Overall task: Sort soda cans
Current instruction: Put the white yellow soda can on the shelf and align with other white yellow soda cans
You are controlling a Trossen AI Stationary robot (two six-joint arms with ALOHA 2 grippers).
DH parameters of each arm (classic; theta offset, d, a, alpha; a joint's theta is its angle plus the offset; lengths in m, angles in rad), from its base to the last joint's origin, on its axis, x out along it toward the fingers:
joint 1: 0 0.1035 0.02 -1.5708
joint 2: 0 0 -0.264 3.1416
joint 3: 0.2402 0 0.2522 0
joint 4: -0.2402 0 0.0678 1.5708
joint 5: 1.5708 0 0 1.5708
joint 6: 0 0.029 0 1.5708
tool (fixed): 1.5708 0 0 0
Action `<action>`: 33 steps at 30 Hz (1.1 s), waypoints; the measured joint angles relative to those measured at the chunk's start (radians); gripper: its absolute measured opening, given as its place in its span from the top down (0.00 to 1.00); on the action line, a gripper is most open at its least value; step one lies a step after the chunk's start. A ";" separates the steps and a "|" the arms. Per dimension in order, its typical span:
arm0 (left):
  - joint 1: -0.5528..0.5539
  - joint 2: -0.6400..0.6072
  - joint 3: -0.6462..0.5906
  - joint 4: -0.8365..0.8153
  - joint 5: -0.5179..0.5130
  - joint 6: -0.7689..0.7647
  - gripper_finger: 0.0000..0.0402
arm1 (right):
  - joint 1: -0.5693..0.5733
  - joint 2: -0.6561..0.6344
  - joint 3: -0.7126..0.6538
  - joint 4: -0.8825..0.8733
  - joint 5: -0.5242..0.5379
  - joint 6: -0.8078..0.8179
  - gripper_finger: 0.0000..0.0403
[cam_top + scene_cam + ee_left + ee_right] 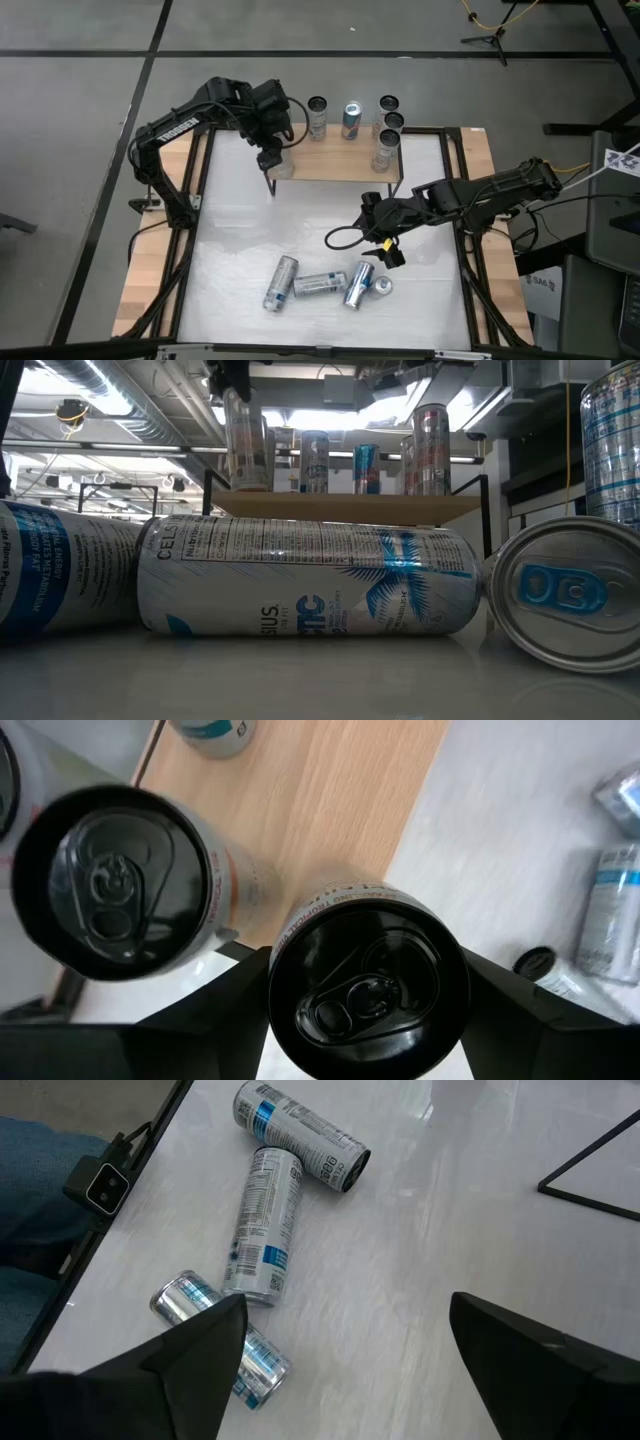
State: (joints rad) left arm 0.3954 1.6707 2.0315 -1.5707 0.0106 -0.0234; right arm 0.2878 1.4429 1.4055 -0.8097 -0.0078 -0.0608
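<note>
A raised wooden shelf [335, 165] stands at the table's far side. Several soda cans [351, 120] stand along its far edge and right end. At its left end my left gripper [272, 157] points down, shut on a dark-topped soda can [365, 985]. A second dark-topped can [105, 880] stands right beside it. My right gripper [386, 250] hangs open above the white table top, nothing between its fingers [190, 1360]. Below it, several silver and blue cans [320, 285] lie near the front edge. My left gripper pinches the dark-topped can between its two fingers [215, 995], one on each side of the upper wall just under the rim [280, 955]. The fingers come from above, pointing steeply down. The can stands roughly upright, its foot on the shelf's left end [245, 485].
The shelf stands on thin black legs [270, 185], with room beneath it. Black frame rails [205, 200] run along the table's left and right sides. Bare white table [300, 220] lies between the shelf and the lying cans. A person's blue trouser leg [40, 1190] shows beyond the near edge.
</note>
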 joint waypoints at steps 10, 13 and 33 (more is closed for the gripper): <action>0.000 0.000 0.000 0.000 -0.001 0.083 0.39 | 0.000 0.000 0.000 0.000 0.000 0.000 0.15; 0.000 0.000 0.000 0.000 -0.001 0.106 0.39 | 0.000 0.000 0.000 0.000 0.000 0.000 0.15; -0.008 0.000 0.000 0.000 -0.026 0.236 0.39 | 0.000 0.000 0.000 0.000 0.000 0.000 0.15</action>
State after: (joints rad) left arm 0.3878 1.6707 2.0315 -1.5711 -0.0151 0.2131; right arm 0.2878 1.4429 1.4052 -0.8093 -0.0078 -0.0605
